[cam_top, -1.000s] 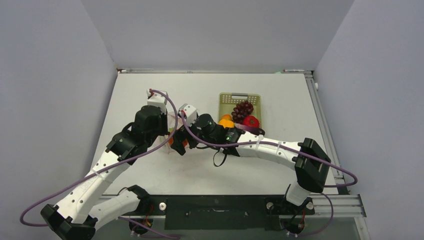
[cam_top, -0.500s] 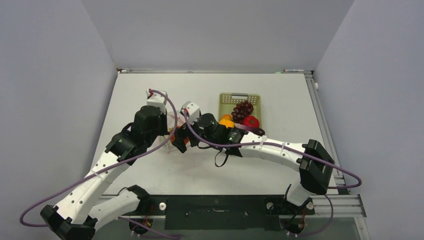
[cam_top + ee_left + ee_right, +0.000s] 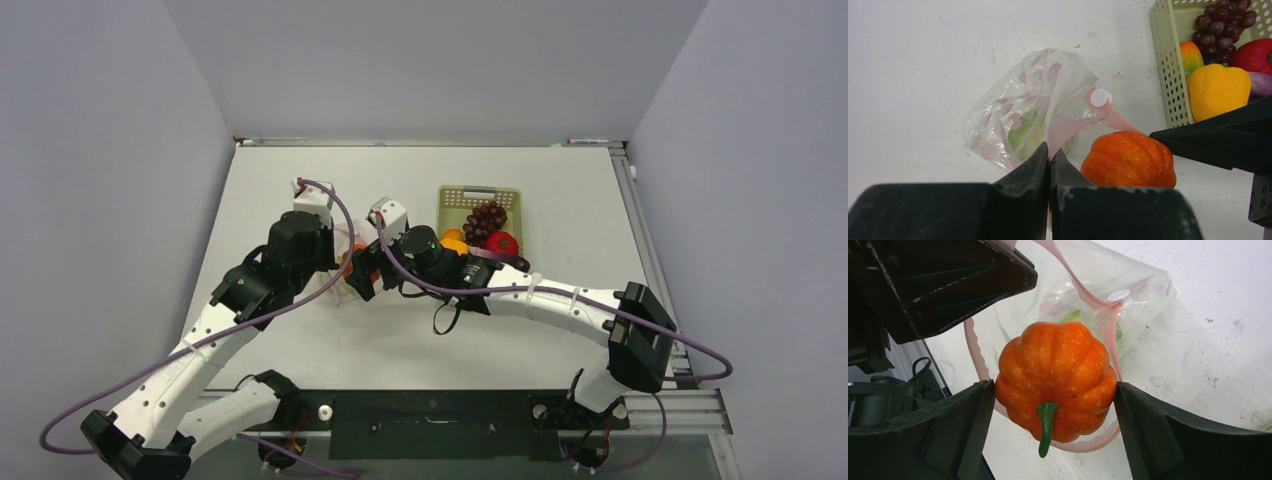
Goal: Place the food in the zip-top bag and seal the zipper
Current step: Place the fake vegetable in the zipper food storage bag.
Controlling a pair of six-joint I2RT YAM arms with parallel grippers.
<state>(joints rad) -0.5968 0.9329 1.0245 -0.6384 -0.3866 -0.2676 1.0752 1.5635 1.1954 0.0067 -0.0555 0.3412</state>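
The zip-top bag (image 3: 1033,105) lies crinkled on the table with a green piece (image 3: 1024,139) of the food inside. My left gripper (image 3: 1050,152) is shut on its pink zipper (image 3: 1075,125) edge and holds the mouth up. An orange pumpkin (image 3: 1058,370) with a green stem sits between the wide-set fingers of my right gripper (image 3: 1053,390), which touch both its sides. The pumpkin hangs right at the bag's open mouth, framed by the zipper loop (image 3: 1108,325). From above, both grippers meet at the bag (image 3: 345,245).
The pale green basket (image 3: 480,195) stands behind and to the right of the bag. It holds dark grapes (image 3: 1220,20), a yellow pepper (image 3: 1217,90), a red piece (image 3: 1258,52) and a purple eggplant (image 3: 1260,82). A white slider (image 3: 1099,97) sits on the zipper.
My right gripper has carried the pumpkin a little right and back, toward the bag's mouth. The left gripper has kept its hold in place.
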